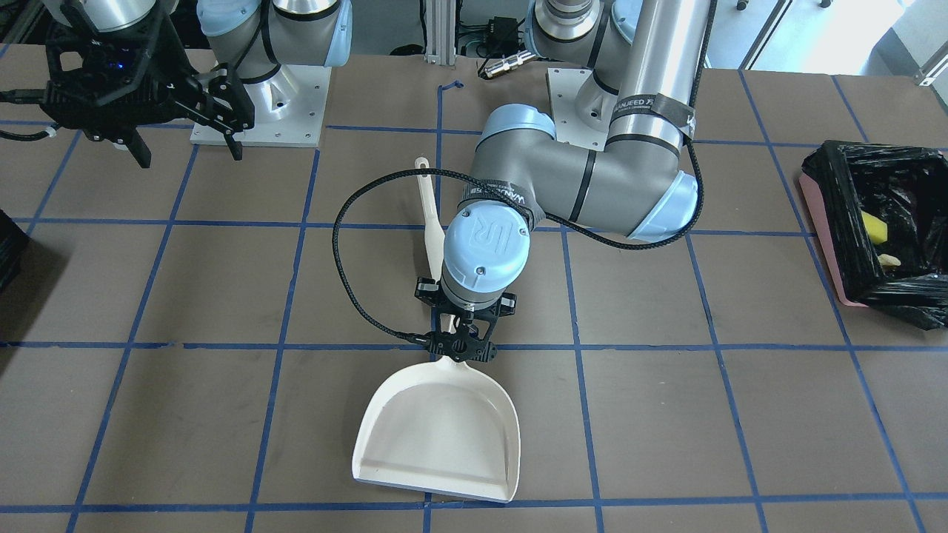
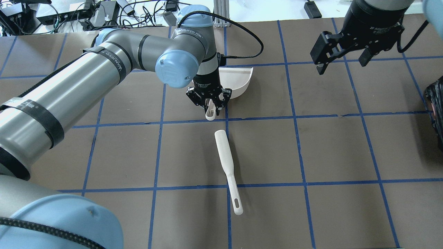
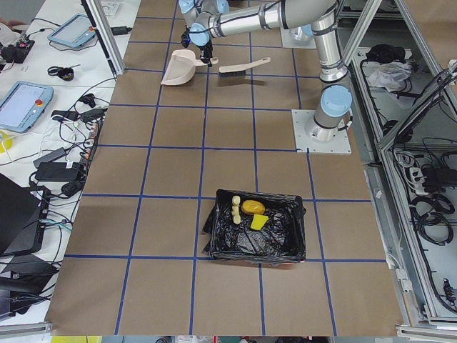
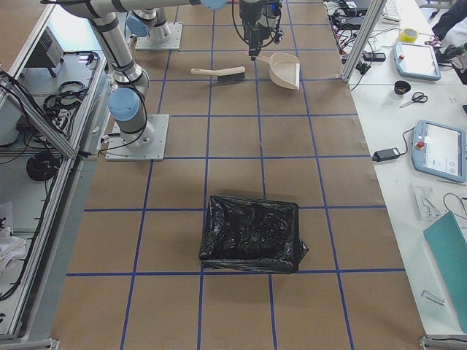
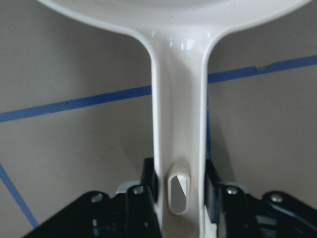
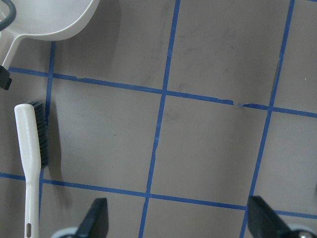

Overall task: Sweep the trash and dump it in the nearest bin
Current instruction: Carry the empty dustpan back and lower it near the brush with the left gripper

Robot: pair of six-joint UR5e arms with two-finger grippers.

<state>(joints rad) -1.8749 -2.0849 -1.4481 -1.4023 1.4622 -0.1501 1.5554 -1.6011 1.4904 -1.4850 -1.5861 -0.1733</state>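
Note:
My left gripper (image 1: pixel 461 334) is shut on the handle of the white dustpan (image 1: pixel 441 437), which is held empty above the table. In the left wrist view the fingers (image 5: pixel 148 191) press both sides of the handle (image 5: pixel 178 129). My right gripper (image 2: pixel 341 52) is open and empty, raised off the table. The pink bin (image 1: pixel 823 229), lined with a black bag, stands at the table's end on my left. In it lie the potato-like piece (image 3: pixel 253 207), the green-and-yellow sponge (image 3: pixel 258 222) and the croissant-like piece (image 3: pixel 236 208).
A white brush (image 2: pixel 226 162) lies on the table between the dustpan and my base, bristles on the mat. A second black-bagged bin (image 4: pixel 252 233) stands at the table's other end. Blue tape lines grid the brown tabletop.

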